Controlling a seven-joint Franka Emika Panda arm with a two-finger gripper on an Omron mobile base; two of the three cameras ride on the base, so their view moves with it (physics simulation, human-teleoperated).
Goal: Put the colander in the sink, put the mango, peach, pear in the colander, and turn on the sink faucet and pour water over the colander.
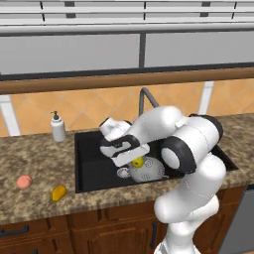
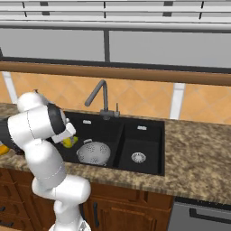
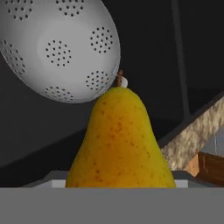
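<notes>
Looking from the left base view: gripper [image 1: 130,159] clamped on the pear [image 1: 137,162], low over the large basin of the sink [image 1: 92,168], just left of the colander [image 1: 147,171]. From the right base view, pear [image 2: 68,142] again beside the colander's [image 2: 94,152] rim, not inside. In the hand view, pear [image 3: 120,140] upright between the jaws, stem toward the colander [image 3: 59,48] beyond.

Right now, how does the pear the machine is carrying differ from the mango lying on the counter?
The pear hangs over the sink beside the colander, held in the tool; the mango lies free on the counter left of the sink. The pear is yellow-green with a narrowed, stemmed top; the mango is a deeper orange-yellow, elongated oval. Both are small fruits not yet in the colander.
</notes>
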